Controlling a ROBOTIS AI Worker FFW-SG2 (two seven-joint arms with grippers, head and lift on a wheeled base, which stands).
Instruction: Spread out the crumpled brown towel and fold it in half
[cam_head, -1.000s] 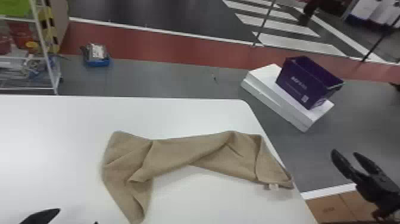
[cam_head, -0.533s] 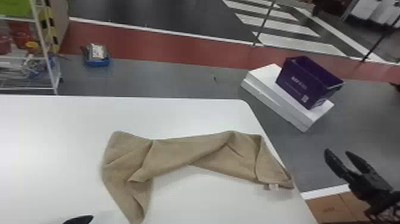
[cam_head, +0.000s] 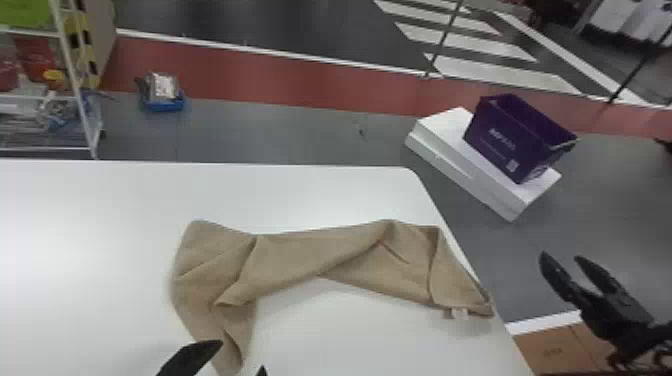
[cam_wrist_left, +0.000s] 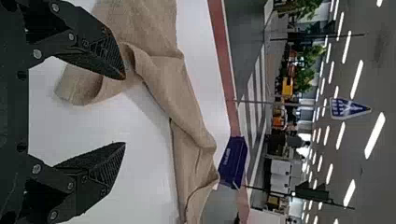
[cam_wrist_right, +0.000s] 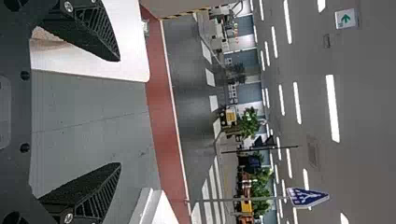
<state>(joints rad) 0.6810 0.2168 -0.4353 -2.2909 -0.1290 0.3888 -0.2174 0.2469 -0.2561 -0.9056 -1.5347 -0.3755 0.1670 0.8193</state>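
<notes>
Beyond the left gripper (cam_head: 241, 355) — fingers apart — the crumpled brown towel (cam_head: 300, 260) lies on the white table (cam_head: 100, 200), running rightward toward the right gripper (cam_head: 561, 256). That one is spread too, with the towel's tag end to its left.

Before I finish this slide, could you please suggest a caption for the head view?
Crumpled brown towel on a white table, right gripper beyond its right edge, jaws open.

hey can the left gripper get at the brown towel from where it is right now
Probably yes. The left gripper is open and empty, close to the towel's near left end, and nothing lies on the cloth to block it. It would likely just need lowering onto a fold.
</notes>
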